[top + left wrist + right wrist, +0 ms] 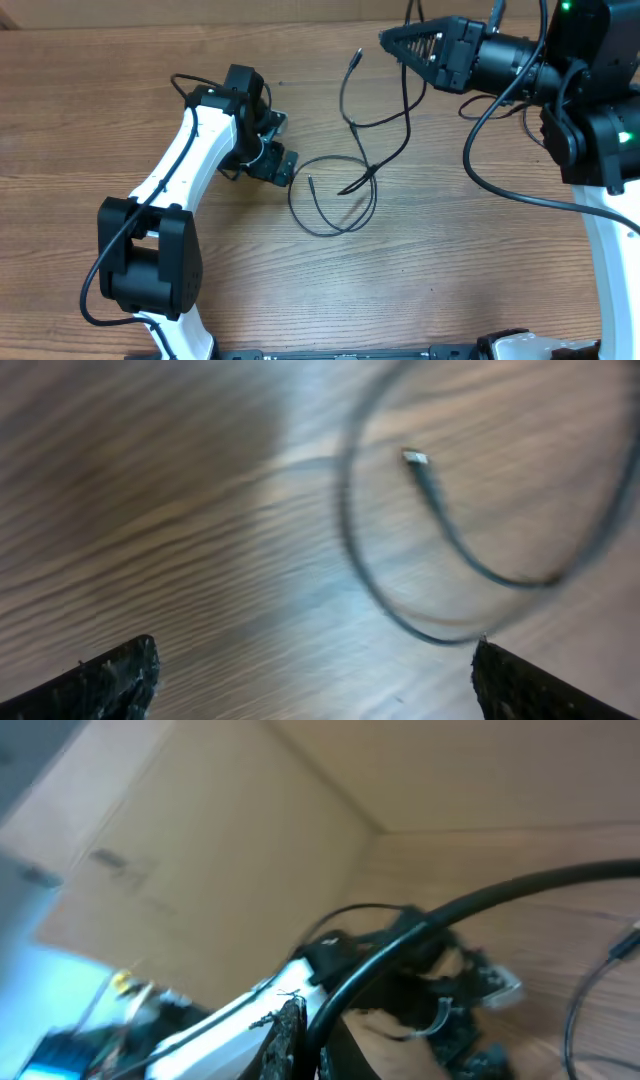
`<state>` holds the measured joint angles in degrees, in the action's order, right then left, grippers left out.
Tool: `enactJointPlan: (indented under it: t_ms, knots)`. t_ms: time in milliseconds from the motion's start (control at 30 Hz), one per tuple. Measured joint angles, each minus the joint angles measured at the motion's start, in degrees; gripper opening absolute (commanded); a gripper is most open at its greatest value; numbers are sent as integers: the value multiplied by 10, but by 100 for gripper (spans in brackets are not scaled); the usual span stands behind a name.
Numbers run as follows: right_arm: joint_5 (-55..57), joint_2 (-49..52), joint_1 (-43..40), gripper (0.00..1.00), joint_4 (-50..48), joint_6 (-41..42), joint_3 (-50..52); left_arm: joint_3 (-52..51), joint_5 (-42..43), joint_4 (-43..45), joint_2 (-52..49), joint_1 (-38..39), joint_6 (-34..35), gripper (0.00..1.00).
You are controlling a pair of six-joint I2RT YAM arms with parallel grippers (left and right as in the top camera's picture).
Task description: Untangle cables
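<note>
Overhead shows the cables (355, 186) in a loose crossed loop on the table (110, 70), right gripper (390, 38) clamped on one raised strand, left gripper (284, 143) spread wide just beside the loop: pulling apart seems in hand, and next the left must pin the loop's near side

Your claw (308, 1042) sits closed on a blurred black cable (470, 905) that runs to the right edge. Behind it are the other arm (215, 1020), bench (560, 835) and cardboard wall (220, 820).
</note>
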<state>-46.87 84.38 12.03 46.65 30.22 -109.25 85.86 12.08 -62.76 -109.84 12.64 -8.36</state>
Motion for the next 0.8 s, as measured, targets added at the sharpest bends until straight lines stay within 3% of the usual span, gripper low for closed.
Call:
enactJointPlan:
  t_ms: [167, 333, 633, 800]
  knots:
    - [135, 0, 0, 4, 82, -29, 0, 0, 85, -5, 0, 0, -65, 100]
    - [296, 0, 0, 4, 136, -41, 0, 0, 114, -3, 7, 0, -87, 100]
    - [564, 0, -1, 4, 176, -50, 0, 0, 95, 5, 150, 0, -76, 100]
    - [641, 11, -27, 4, 176, -82, 0, 0, 55, 6, 255, 0, -39, 100]
